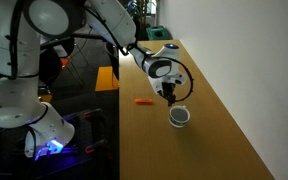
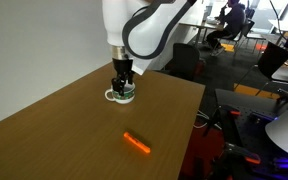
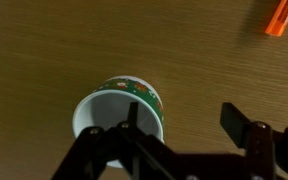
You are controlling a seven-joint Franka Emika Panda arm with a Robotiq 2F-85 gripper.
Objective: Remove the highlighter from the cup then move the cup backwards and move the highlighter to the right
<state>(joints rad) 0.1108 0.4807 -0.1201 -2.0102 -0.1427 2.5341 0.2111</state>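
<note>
Wood table, brown grain, bare around the cup in both exterior views and filling the wrist view.

White arm reaching out over the table, bent down toward the cup; same posture from the opposite angle.

Gripper pointing straight down, directly over the cup; exact depth of the tips relative to the rim not readable in either exterior view. Wrist view clearer: gripper jaws spread wide, nothing clamped. One black finger over the cup's mouth, the second finger outside the cup, over bare wood. Cup's near wall below the two. No grip on the wall; no contact on the inner side.

Cup upright, mouth up, small and round, white. Green patterned band along the rim in the wrist view. Partly hidden behind the fingers in an exterior view. Nothing visible inside.

Highlighter out of the cup, lying flat on the wood, well apart from the cup. Orange, short, slim. Nearer the camera than the cup in an exterior view. Cut off at the top corner of the wrist view, diagonally away from the cup. Untouched by the gripper.
</note>
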